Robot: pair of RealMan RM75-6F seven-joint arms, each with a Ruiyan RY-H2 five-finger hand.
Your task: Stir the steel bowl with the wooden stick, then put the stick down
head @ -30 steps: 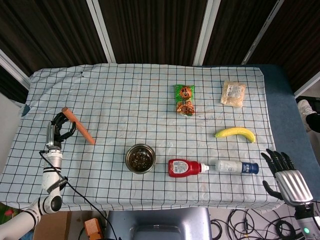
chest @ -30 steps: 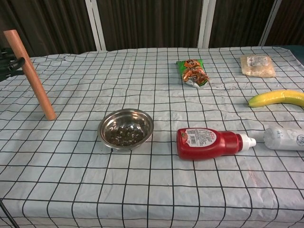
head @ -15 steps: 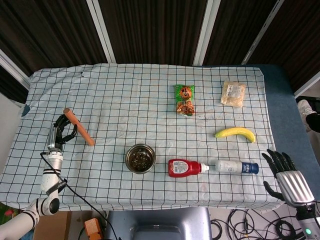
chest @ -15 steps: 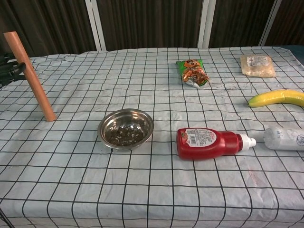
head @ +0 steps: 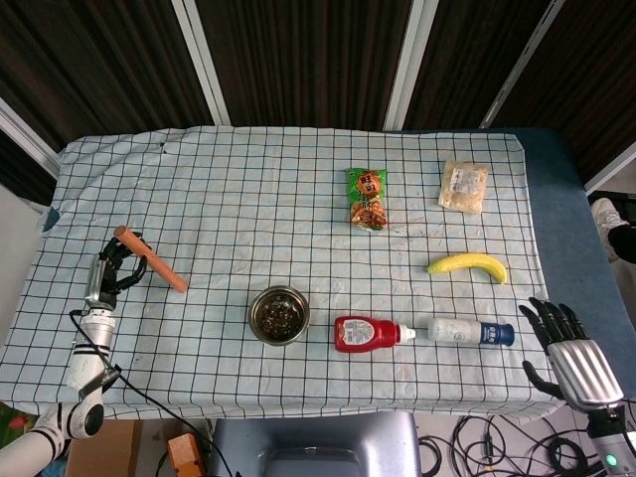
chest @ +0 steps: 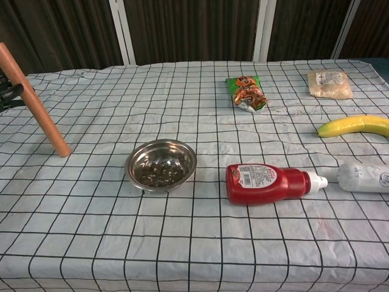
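A steel bowl (head: 279, 314) (chest: 161, 165) with dark bits inside sits on the checked cloth near the front middle. My left hand (head: 111, 266) (chest: 8, 96) grips the upper part of the wooden stick (head: 149, 259) (chest: 31, 102) at the table's left side. The stick slants down to the right, and its lower tip rests on or just above the cloth, left of the bowl. Off the table's front right corner, my right hand (head: 566, 343) hangs with its fingers spread and nothing in it.
A red ketchup bottle (head: 372, 334) (chest: 271, 183) and a white bottle (head: 470, 331) lie right of the bowl. A banana (head: 468, 265), a green snack packet (head: 367, 198) and a clear packet (head: 464, 186) lie further back.
My left hand has drawn left and toward the table's front edge with the stick, which now leans further over. The right hand has not moved.
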